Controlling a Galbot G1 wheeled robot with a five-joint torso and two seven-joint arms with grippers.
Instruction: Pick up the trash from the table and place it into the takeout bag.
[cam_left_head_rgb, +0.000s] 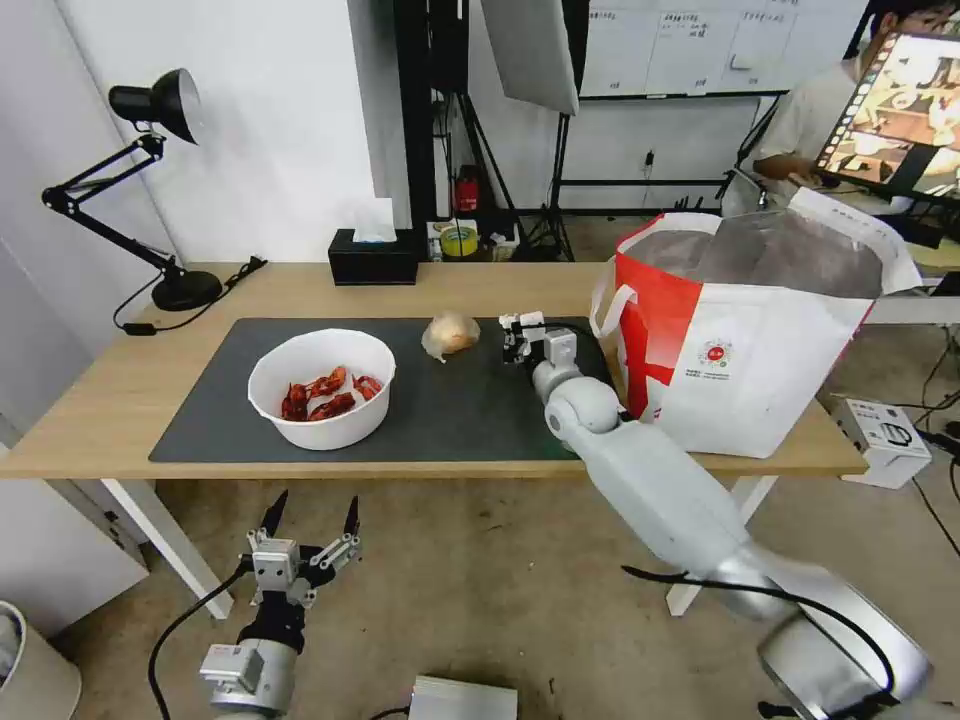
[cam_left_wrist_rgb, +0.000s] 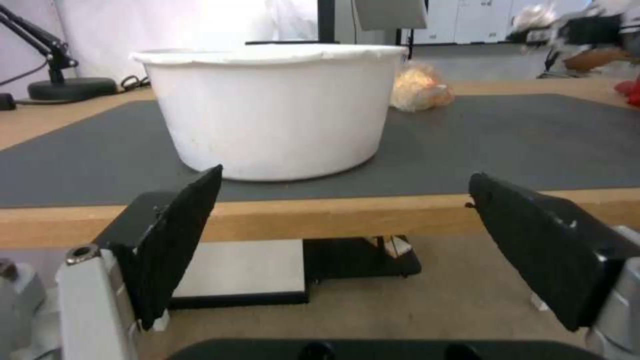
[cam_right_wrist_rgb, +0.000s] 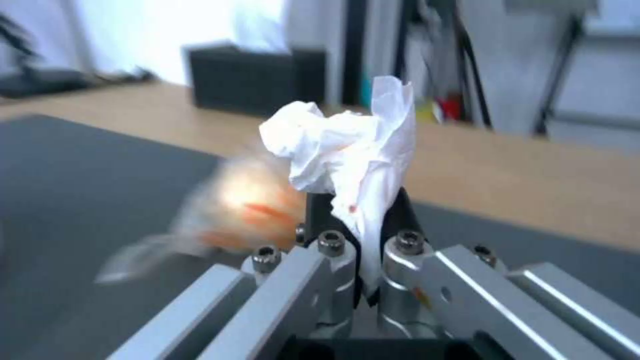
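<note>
The right end effector (cam_left_head_rgb: 522, 335) is positioned at centre frame of the head view, low over the dark grey mat (cam_left_head_rgb: 460, 415), just left of the takeout bag (cam_left_head_rgb: 760, 340). It is closed on the small white tissue wad (cam_right_wrist_rgb: 347, 150); in the right wrist view the wad is seen pinched between the jaws, with most of its bulk standing clear above them. A pinch at the wad's lower end is judged adequate because the material is light and compressible.

The left end effector (cam_left_head_rgb: 312, 520) is held at lower left of the head view, below the near edge of the counter (cam_left_head_rgb: 90, 420), with its fingers (cam_left_wrist_rgb: 180, 240) spread apart and nothing between them. It is judged to be parked there so that the working area is left free for the right arm.

The tan film-skinned lump (cam_left_head_rgb: 449, 334) is located on the mat just left of the right end effector, apart from it.

Containers:
- The white round bowl (cam_left_head_rgb: 322, 390) stands upright on the mat at centre left. Red crayfish shells (cam_left_head_rgb: 330, 393) are contained in it, lying at the bottom.
- The takeout bag stands upright at the right end of the counter, mouth open upward and foil lining exposed. Its contents cannot be determined, as the interior floor is hidden by the near wall.

The open mouth is judged to permit release from above.
</note>
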